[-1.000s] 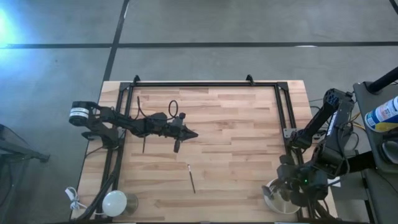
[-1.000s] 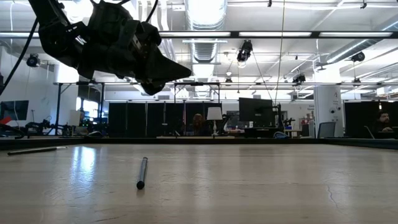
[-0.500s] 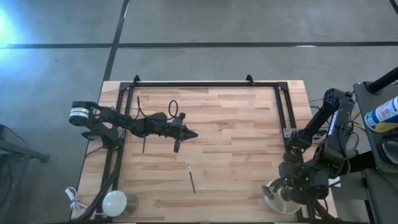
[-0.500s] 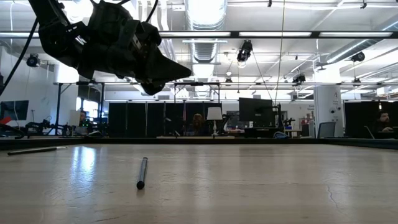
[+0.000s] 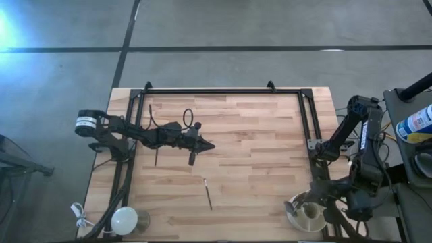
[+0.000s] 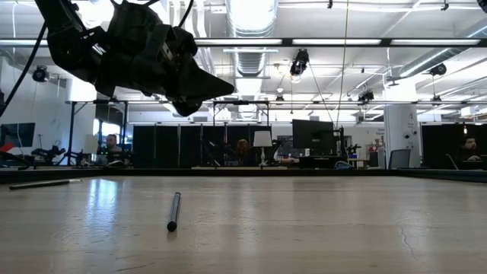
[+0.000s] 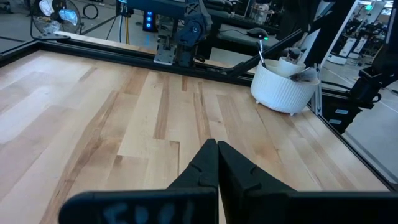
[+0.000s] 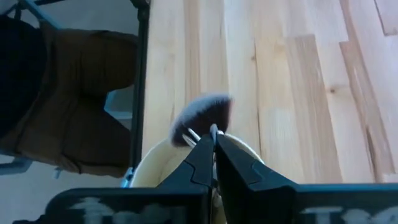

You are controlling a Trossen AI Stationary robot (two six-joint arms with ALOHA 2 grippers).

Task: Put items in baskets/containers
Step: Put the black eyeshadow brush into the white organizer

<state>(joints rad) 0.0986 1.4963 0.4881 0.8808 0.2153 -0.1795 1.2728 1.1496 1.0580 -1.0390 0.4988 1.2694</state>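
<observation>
Your right gripper [image 8: 214, 142] was directly above the tub [image 5: 305, 214] at the table's [image 5: 256, 155] near right corner, fingers pinched together on the thin metal end of a makeup brush [image 8: 213, 130] standing in it, beside the fluffy black brush [image 8: 202, 115]. Your left gripper [image 5: 210, 145] hung over the left-centre boards, jaws closed on nothing. One brush [image 5: 208, 192] lay loose mid-table, one other under the left arm, well away from a white dome [image 5: 124, 219]
</observation>
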